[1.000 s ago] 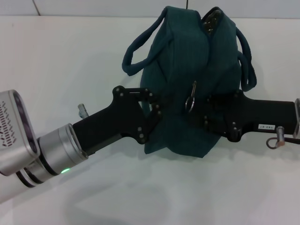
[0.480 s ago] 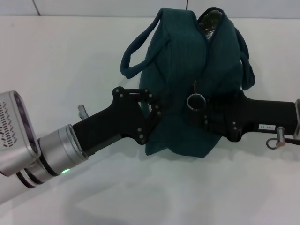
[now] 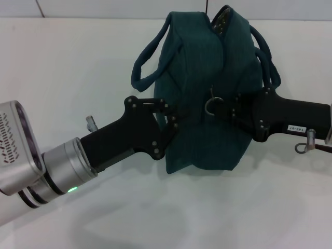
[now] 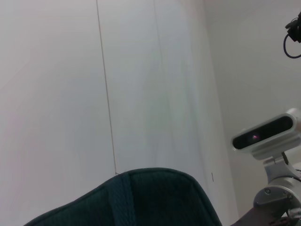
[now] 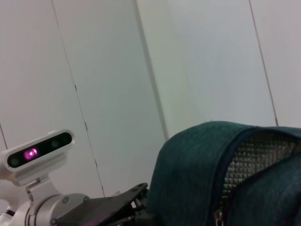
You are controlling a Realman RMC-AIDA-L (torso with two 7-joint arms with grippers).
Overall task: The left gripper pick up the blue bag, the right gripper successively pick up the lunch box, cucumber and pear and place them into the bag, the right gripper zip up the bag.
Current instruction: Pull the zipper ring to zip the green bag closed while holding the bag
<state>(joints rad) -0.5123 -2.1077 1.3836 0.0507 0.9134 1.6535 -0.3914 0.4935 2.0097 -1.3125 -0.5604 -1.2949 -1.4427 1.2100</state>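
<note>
Zipping the bag: item in hand, standing on the white surface between my two claws, handles looping out on both sides.

Left claw: pressing into the bag's near-left flank; fingertips are sinking into fabric, so I cannot tell whether they are pinching it or merely bracing.

Right claw: sitting at the ring pull on the bag's front seam, fingers closing around the pull's neck as far as I can judge.

Seam state: top end gaping, foil lining showing in the right wrist view. Lunch box, cucumber and pear are not showing anywhere.

Handling note: I am judging the pull should travel along the seam line toward the open top, with the left claw holding the fabric taut against the drag so the slider is not bunching cloth.

Change against a second ago: right claw and ring are sitting higher; the bag is leaning leftward, its base lying lower.
</note>
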